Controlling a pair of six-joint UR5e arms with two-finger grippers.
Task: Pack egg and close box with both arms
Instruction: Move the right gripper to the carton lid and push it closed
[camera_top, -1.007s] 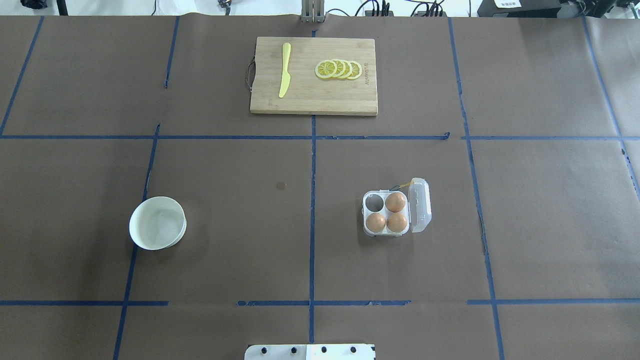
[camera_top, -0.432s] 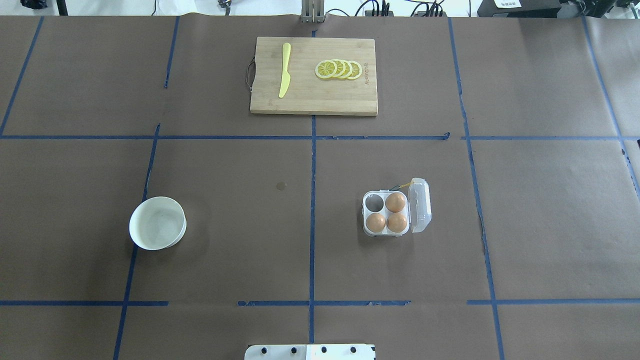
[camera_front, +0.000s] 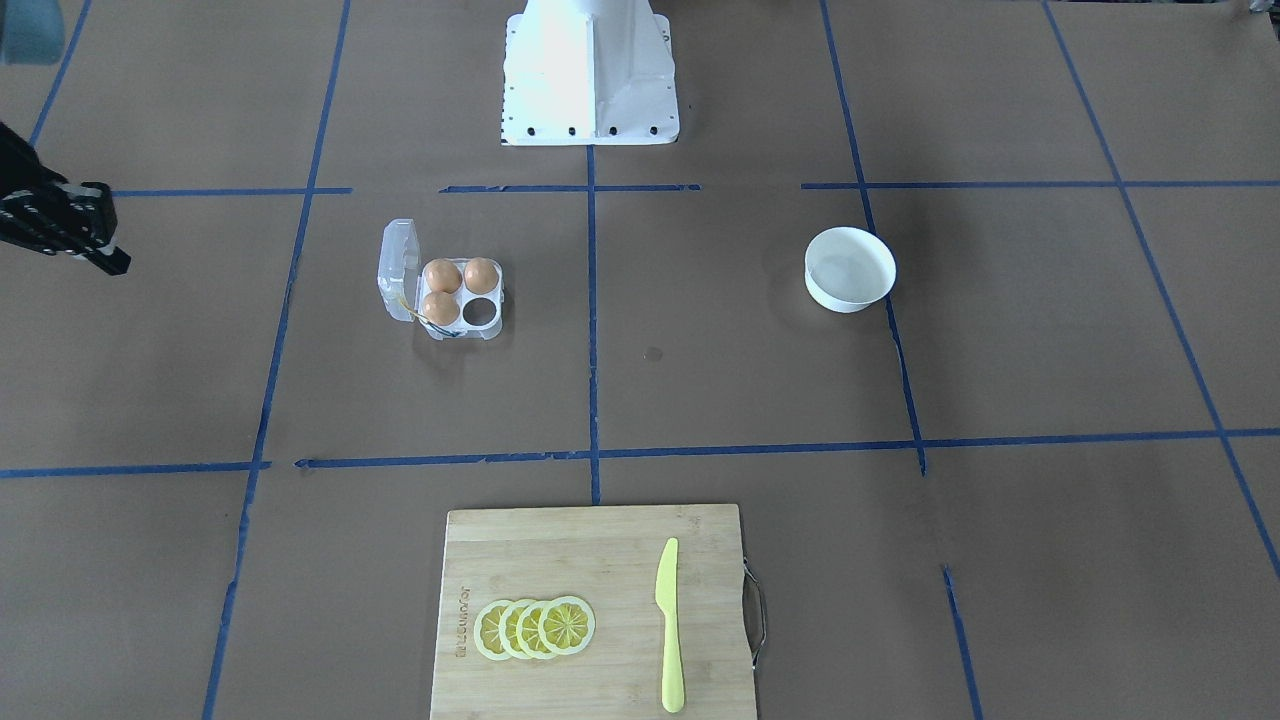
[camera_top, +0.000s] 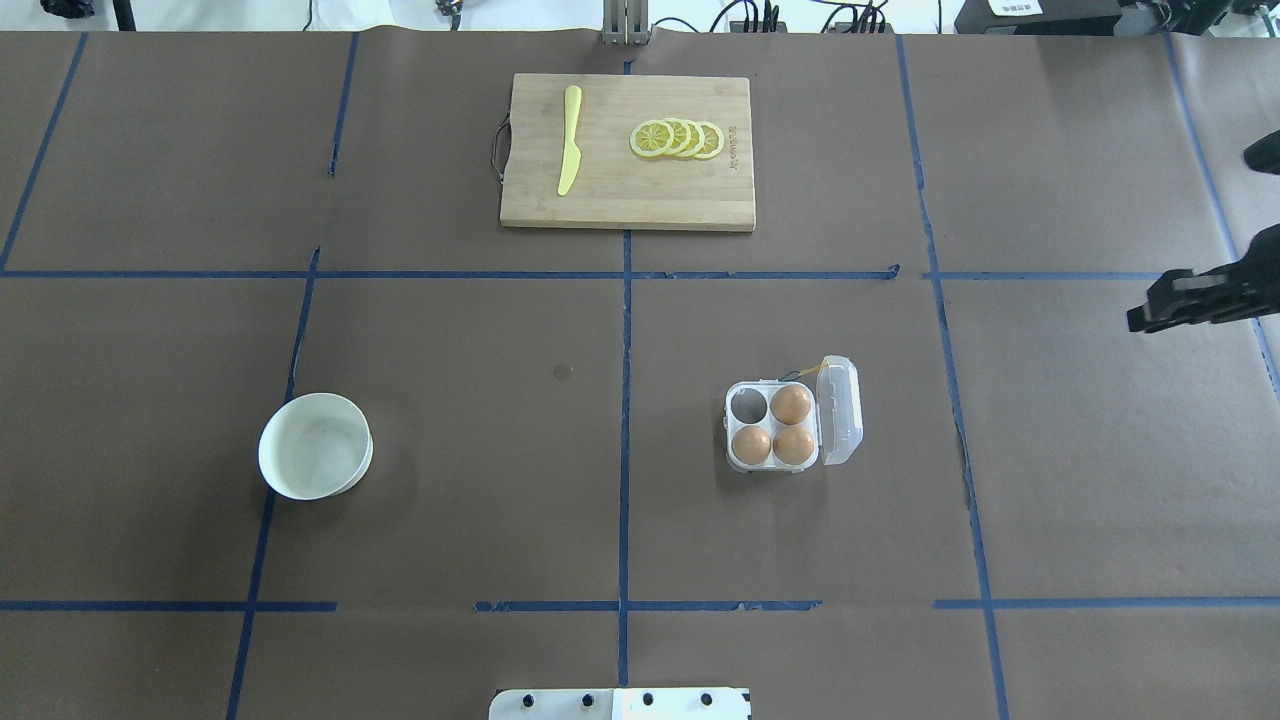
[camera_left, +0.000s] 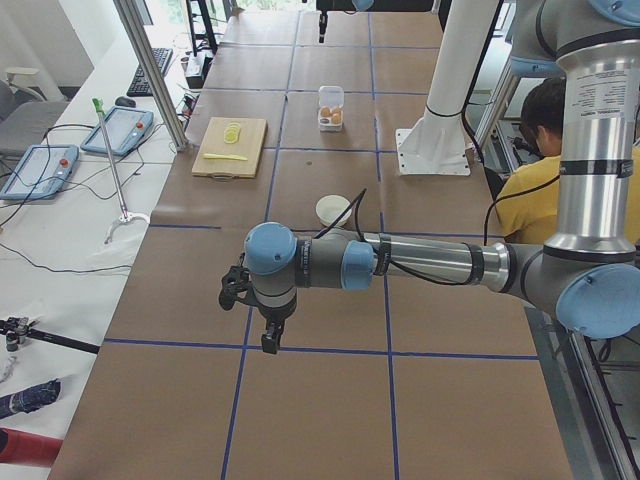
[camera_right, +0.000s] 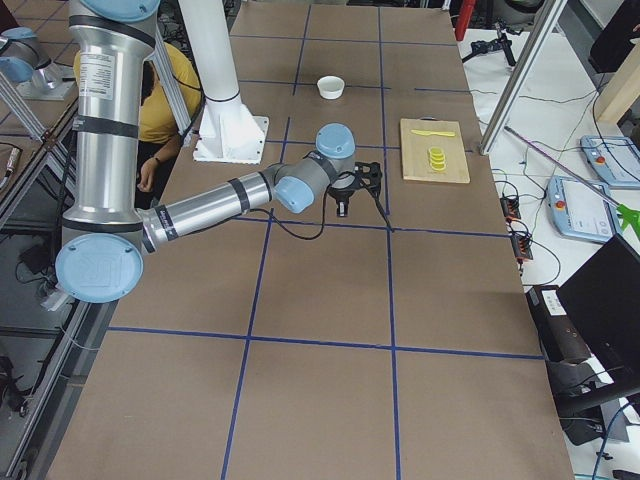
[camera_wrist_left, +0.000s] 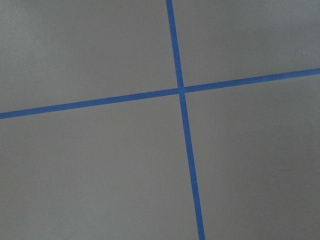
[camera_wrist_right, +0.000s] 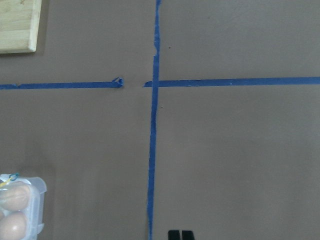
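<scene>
– Three smooth orange-brown oval eggs show, all inside the small clear plastic egg box (camera_top: 771, 424): the far-right egg (camera_top: 791, 404), the near-left egg (camera_top: 751, 443) and the near-right egg (camera_top: 794, 445). They look alike, so which one is the task's egg cannot be told.
– And the fourth cell (camera_top: 746, 404)?
– It lies far left, as the robot sees it, and shows only clear plastic. The hinged clear lid (camera_top: 841, 410) stands open on the box's right side, with the thin yellow string (camera_top: 814, 366) at its far corner. The box sits on the brown paper table with blue tape lines (camera_top: 450, 520), right of the centre line and well apart from the white round bowl (camera_top: 315, 445) on the left.
– How do the grippers stand?
– The black right gripper (camera_top: 1142, 318) hovers over the right part of the table, well apart from the box. Its wrist camera shows both fingertips (camera_wrist_right: 174, 235) still a little apart with nothing between them. The black left gripper (camera_left: 266, 335) hangs over the paper out past the bowl on the robot's left. It is seen only from the side, so whether its fingers are parted cannot be told.
– Anything else?
– A bamboo cutting board (camera_top: 640, 200) lies at the far edge, carrying a yellow plastic knife (camera_top: 570, 140) and overlapping lemon slices (camera_top: 678, 138).
</scene>
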